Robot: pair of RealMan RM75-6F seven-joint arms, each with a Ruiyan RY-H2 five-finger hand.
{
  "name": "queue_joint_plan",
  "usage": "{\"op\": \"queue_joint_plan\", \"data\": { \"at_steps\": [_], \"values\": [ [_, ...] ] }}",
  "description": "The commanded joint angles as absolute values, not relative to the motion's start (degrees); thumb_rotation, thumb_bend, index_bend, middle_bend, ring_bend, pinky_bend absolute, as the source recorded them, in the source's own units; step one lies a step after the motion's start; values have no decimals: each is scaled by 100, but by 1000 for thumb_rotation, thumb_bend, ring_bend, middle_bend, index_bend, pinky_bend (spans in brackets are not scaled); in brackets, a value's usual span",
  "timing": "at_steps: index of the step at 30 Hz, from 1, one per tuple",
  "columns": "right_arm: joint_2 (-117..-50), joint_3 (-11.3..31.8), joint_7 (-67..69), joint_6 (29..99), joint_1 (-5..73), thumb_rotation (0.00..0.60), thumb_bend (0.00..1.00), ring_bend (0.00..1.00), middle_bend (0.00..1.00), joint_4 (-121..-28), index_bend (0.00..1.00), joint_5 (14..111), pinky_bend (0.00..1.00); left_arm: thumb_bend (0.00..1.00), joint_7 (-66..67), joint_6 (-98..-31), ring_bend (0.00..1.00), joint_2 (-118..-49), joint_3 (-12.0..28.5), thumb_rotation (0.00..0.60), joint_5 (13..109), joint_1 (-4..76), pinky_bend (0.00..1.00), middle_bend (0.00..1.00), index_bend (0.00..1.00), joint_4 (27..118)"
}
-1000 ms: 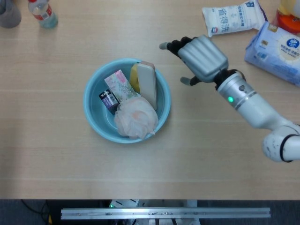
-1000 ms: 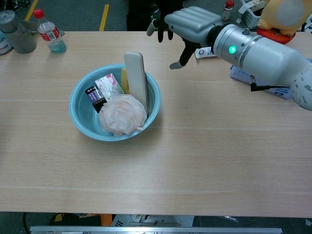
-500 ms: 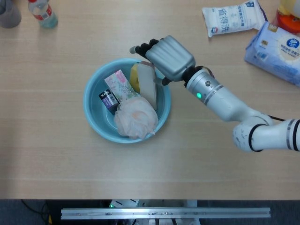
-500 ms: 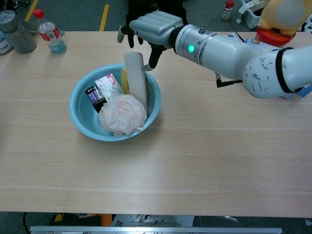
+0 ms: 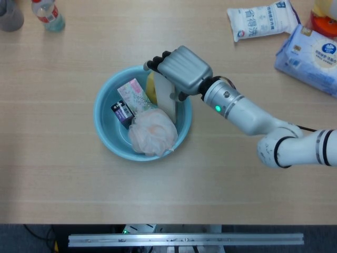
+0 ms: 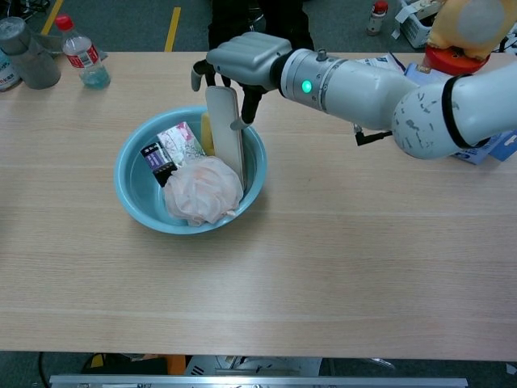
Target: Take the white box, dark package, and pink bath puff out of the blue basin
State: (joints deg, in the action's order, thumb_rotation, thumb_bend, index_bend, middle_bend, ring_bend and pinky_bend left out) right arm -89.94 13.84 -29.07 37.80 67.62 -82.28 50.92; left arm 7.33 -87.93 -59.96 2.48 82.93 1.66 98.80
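The blue basin (image 5: 103,95) (image 6: 128,158) sits left of the table's middle. A tall white box (image 5: 167,99) (image 6: 227,136) stands on edge against its right wall. Low in front lies the pink bath puff (image 5: 153,132) (image 6: 202,191). A small dark package (image 5: 122,112) (image 6: 157,160) leans at the left beside a floral pack (image 5: 135,95). My right hand (image 5: 181,71) (image 6: 240,56) hovers over the box's top, fingers on its left side and thumb by its right side, not clasped. The left hand appears in neither view.
A yellow object (image 5: 151,87) is tucked behind the white box. A plastic bottle (image 5: 47,14) (image 6: 81,53) and a grey container (image 6: 26,54) stand at the far left. A white bag (image 5: 261,20), a blue tissue pack (image 5: 310,58) and a yellow toy (image 6: 468,28) crowd the far right.
My right hand has swept left from the open table to the basin and come down over the top of the white box. The basin's contents have not moved.
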Motion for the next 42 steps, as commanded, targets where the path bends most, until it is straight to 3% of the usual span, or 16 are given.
{"op": "queue_joint_plan", "data": {
  "at_steps": [1, 20, 35, 42],
  "values": [
    [-8964, 1339, -2854, 3816, 6749, 600, 166, 330, 364, -8278, 278, 5163, 518, 391, 736, -8791, 328, -5995, 250, 600, 8288, 165, 310, 364, 335, 9877],
    [-8701, 961, -2522, 4047, 6554, 600, 171, 376, 414, -8464, 342, 5556, 519, 390, 738, -8650, 327, -6026, 243, 600, 8261, 215, 310, 364, 336, 9899],
    [-8830, 940, -2406, 4204, 6529, 600, 213, 550, 575, -8284, 558, 5668, 602, 391, 755, -8659, 328, -6019, 243, 600, 8245, 200, 310, 364, 336, 9928],
    [-8576, 993, -2238, 4322, 6411, 600, 214, 577, 594, -8571, 577, 5782, 608, 390, 756, -8668, 328, -6016, 253, 600, 8238, 198, 310, 364, 336, 9926]
  ]
}}
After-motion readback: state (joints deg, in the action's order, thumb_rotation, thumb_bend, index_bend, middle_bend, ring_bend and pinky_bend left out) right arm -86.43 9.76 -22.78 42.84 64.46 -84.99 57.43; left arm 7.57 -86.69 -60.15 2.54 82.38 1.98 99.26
